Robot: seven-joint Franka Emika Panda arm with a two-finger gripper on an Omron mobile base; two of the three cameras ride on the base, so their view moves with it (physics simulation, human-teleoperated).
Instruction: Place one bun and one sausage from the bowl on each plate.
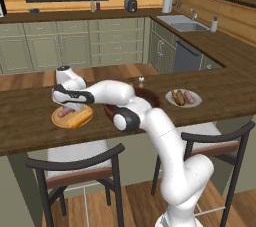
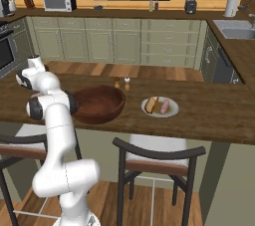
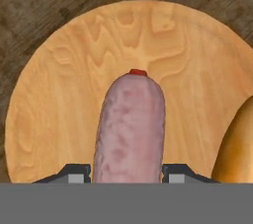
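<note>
Hand view | claw (image 3: 126, 171) pointing down over tan plate (image 3: 64, 104) | gripping sausage (image 3: 129, 127) beside bun (image 3: 237, 149)

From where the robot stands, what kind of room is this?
A home kitchen, rendered rather than real. A sink sits in the far counter, a microwave stands by green cabinets, and stools are pulled up to a wooden breakfast bar set with plates of food.

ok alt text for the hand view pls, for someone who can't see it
A pinkish sausage lies between the two dark fingertips of the gripper, directly over a light tan wooden plate. The rounded golden edge of a bun sits on the plate at the right, and dark wooden counter surrounds the plate.
</note>
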